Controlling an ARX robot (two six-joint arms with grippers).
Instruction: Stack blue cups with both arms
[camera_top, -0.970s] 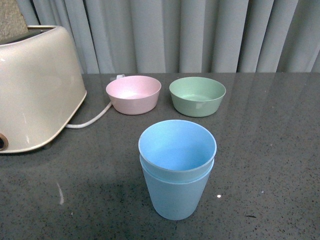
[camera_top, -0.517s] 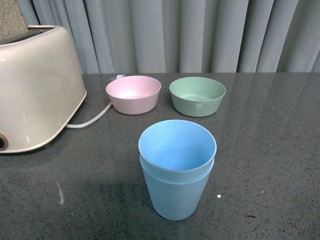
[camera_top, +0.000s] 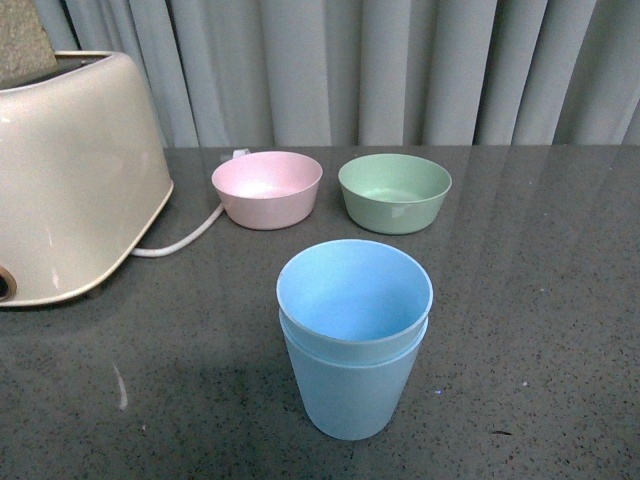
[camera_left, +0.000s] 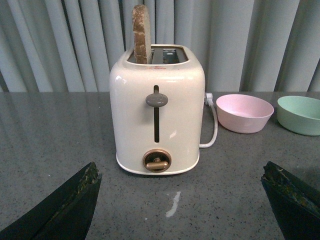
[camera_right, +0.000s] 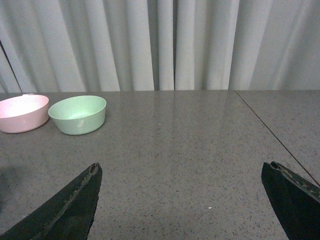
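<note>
The two light-blue cups (camera_top: 354, 335) stand nested, one inside the other, upright on the dark table near the front middle in the front view. Neither arm shows in the front view. My left gripper (camera_left: 182, 187) is open and empty above the table, facing a cream toaster (camera_left: 157, 110). My right gripper (camera_right: 182, 187) is open and empty over bare table. The cups do not show in either wrist view.
A cream toaster (camera_top: 70, 175) with a slice of bread stands at the left, its white cord (camera_top: 185, 238) trailing on the table. A pink bowl (camera_top: 267, 188) and a green bowl (camera_top: 394, 192) sit behind the cups. Grey curtains hang at the table's far edge.
</note>
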